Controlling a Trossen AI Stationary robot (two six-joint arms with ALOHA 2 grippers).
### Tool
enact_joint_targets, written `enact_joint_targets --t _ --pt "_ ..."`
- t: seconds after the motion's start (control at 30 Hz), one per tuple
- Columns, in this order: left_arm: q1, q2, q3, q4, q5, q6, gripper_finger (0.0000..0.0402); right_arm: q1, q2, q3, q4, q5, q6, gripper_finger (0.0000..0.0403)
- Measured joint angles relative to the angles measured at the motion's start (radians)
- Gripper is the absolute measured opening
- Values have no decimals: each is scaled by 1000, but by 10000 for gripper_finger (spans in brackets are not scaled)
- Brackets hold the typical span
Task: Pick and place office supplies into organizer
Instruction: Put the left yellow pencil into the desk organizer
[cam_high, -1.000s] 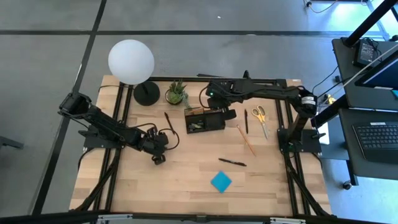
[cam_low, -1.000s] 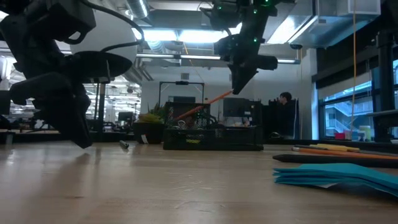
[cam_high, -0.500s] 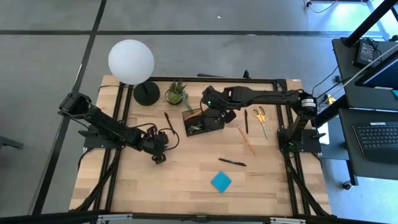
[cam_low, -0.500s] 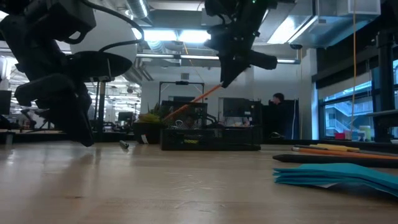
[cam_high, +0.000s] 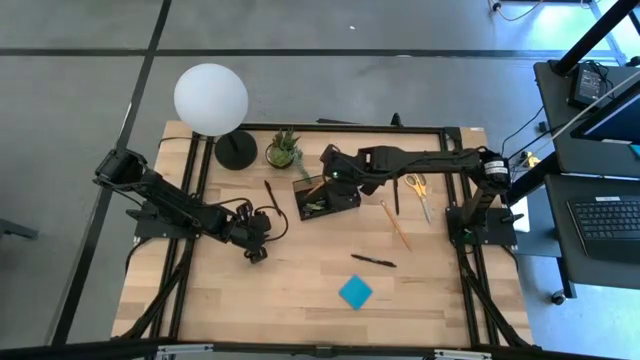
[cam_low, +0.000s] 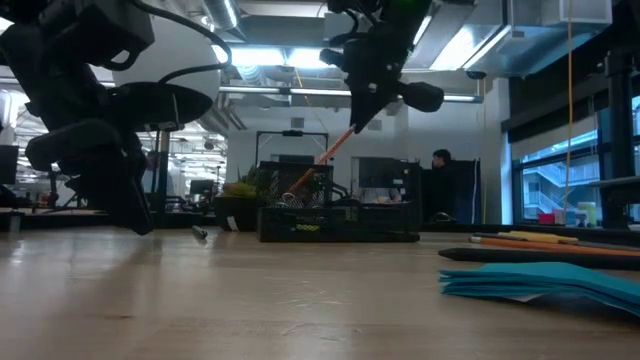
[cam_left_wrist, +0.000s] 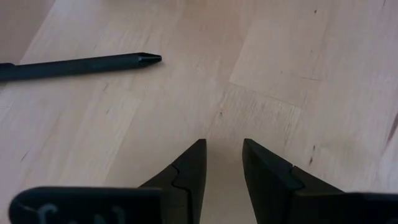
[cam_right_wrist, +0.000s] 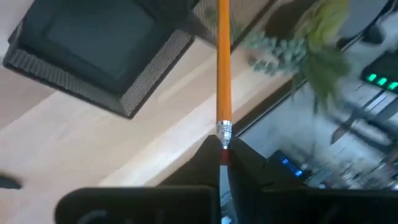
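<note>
My right gripper (cam_high: 334, 178) hangs over the black organizer (cam_high: 328, 196), shut on an orange pencil (cam_low: 322, 160). The pencil slants down from the gripper toward the organizer's left end. My left gripper (cam_left_wrist: 222, 144) waits open, just above the wood at the table's left, with nothing between its fingers. A black pen (cam_left_wrist: 81, 64) lies on the table beyond it. To the organizer's right lie the yellow-handled scissors (cam_high: 418, 190), a black pen (cam_high: 396, 195) and an orange pencil (cam_high: 395, 226). Nearer are another black pen (cam_high: 372, 261) and the blue sticky-note pad (cam_high: 355, 291). My right gripper pinches the pencil's eraser end (cam_right_wrist: 224, 151), just behind the metal ferrule, between its two fingertips (cam_right_wrist: 245, 163). The fingers slant down from the table's right and lie along the pencil. The pencil is lifted and tilted, point lowest (cam_low: 292, 188). Whether the point touches the organizer I cannot tell.
A small potted plant (cam_high: 283, 150) and a round black lamp base (cam_high: 236, 151) with a white globe (cam_high: 210, 97) stand at the far left, close behind the organizer. Bare wood lies along the near edge around the sticky pad.
My right gripper has gone toward the table's left edge, over the organizer, and has rolled at the wrist. The pencil stays in its hold and now slants down more steeply, its point nearer the organizer.
</note>
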Motion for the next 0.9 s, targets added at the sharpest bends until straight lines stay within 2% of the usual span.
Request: enact_joint_targets --t 0.17,0.6,0.73,0.9 --pt "0 0 0 0 -1 0 97 3 10 0 74 -2 -53 17" --pt "0 0 0 0 0 0 97 3 86 0 122 3 -89 17" --pt "0 0 0 0 0 0 97 5 86 0 144 83 -111 17" --pt "0 0 0 0 0 0 97 3 86 0 145 100 -111 17"
